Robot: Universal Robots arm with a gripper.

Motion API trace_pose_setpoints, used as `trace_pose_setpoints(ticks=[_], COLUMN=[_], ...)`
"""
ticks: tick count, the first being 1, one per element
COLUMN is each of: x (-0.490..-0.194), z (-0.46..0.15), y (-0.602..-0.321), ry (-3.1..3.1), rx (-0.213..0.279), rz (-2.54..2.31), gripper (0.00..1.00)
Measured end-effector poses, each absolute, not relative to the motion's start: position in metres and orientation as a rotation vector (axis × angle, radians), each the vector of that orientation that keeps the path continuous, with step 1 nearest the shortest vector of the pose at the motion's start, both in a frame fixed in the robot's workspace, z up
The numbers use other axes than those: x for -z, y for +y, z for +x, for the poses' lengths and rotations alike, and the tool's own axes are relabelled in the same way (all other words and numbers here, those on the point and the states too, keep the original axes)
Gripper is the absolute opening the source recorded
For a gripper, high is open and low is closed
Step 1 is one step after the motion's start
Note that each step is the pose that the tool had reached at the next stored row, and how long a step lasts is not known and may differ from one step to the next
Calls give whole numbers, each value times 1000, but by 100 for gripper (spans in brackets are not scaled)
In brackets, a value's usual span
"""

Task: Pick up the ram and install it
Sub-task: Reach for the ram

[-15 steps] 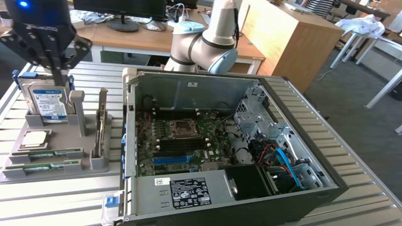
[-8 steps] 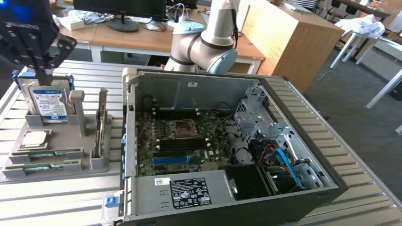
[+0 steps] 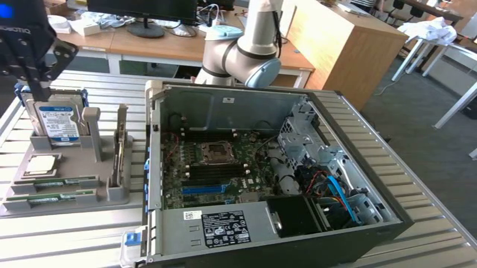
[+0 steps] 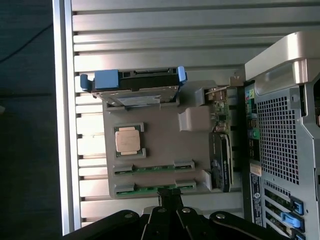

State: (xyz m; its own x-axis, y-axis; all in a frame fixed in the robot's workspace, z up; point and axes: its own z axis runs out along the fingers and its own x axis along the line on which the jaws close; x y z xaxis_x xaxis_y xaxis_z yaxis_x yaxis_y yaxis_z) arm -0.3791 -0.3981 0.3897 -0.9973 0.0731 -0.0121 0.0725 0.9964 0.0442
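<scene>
- over the grey holder [image 3: 75, 206] at the exterior view's left, the end effector [image 3: 36, 92] is hanging well above the parts, its fingers pressing together and gripping nothing.
- in the exterior view it is hovering in line with the hard drive [image 3: 57, 120], which is standing on edge in the holder's far slot.
- the ram [image 3: 52, 196] is standing on its long edge in the outermost groove of the holder, at the edge farthest from the hard drive, and nothing is touching it.
- in the wrist view the end effector's tip [image 4: 170, 192] is overlapping the ram [image 4: 150, 188] without reaching it.
- a second green stick [image 3: 56, 181] is standing parallel, just beside the ram, on the side toward the silver processor chip [image 3: 41, 163].
- the processor chip is sitting in its square recess between the hard drive and the two sticks.
- the open computer case [image 3: 358, 184] is lying on its side just beside the holder, its motherboard [image 3: 216, 173] facing up.
- holder and case are both resting on the slatted metal table [image 3: 75, 240].
- the robot arm [image 3: 246, 50] is rising behind the case.
</scene>
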Motion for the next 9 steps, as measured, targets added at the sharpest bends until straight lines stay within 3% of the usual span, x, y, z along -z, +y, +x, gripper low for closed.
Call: trace_pose_setpoints(ticks=[9], x=[-390], z=[-382], y=[-398], ry=[3125], rx=[-68], rz=[114], gripper=[10])
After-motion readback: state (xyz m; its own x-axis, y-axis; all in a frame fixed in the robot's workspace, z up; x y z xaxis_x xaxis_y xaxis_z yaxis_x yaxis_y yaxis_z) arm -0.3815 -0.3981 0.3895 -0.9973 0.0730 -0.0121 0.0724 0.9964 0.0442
